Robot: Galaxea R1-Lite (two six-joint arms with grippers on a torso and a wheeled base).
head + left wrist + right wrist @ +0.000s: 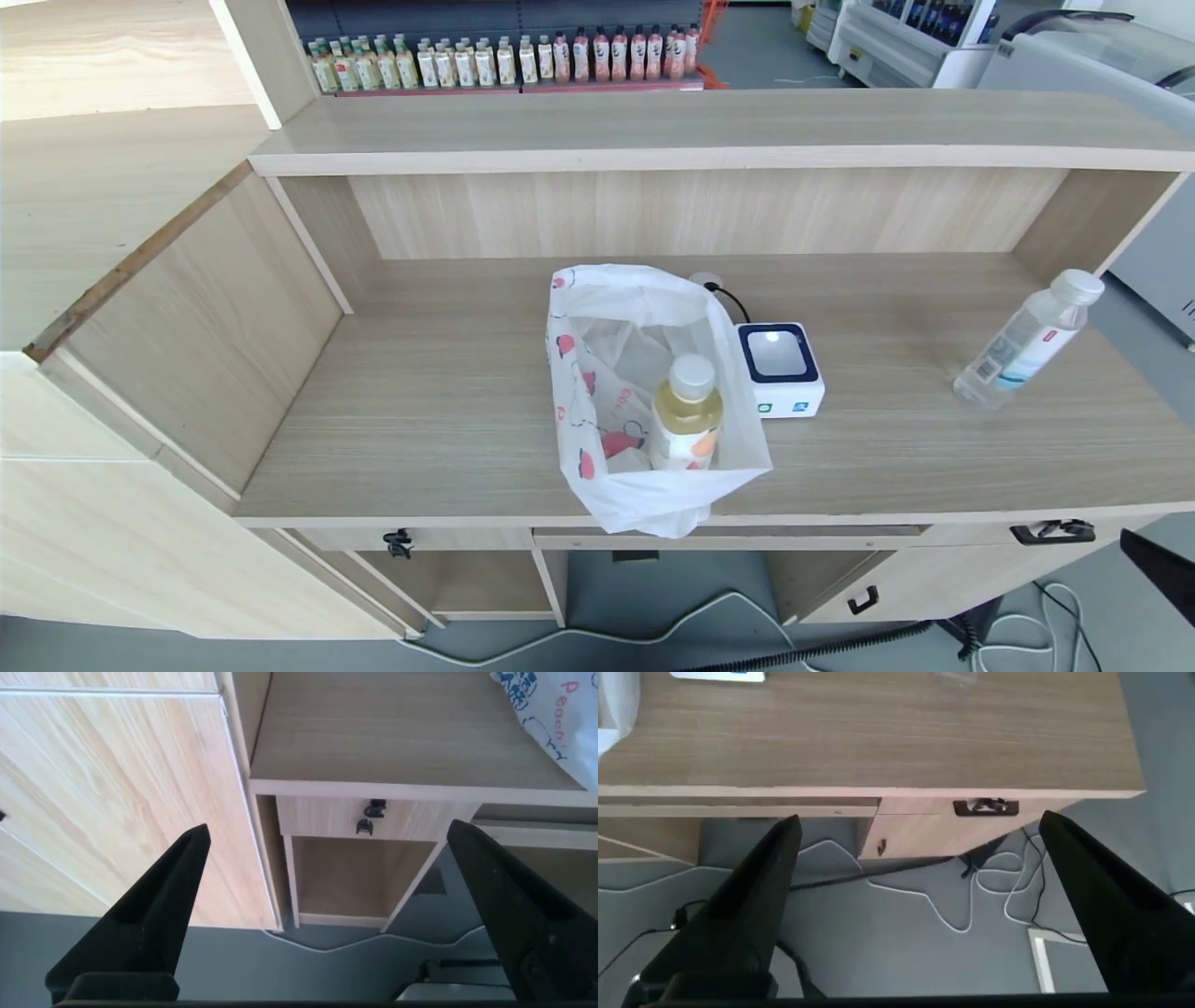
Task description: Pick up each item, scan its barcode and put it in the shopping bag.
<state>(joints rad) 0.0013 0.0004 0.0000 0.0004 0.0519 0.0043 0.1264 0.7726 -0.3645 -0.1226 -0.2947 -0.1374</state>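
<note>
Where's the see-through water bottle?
In the head view, the water bottle stands on the counter at the robot's right, well right of the scanner and shopping bag.

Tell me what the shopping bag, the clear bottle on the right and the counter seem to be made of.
The shopping bag: thin plastic film, white and translucent; it crumples and its contents show through.
The clear bottle: transparent plastic, probably, glossy, white cap.
The counter: wood-grain board, likely laminate, matte; uniform streaked grain.
</note>
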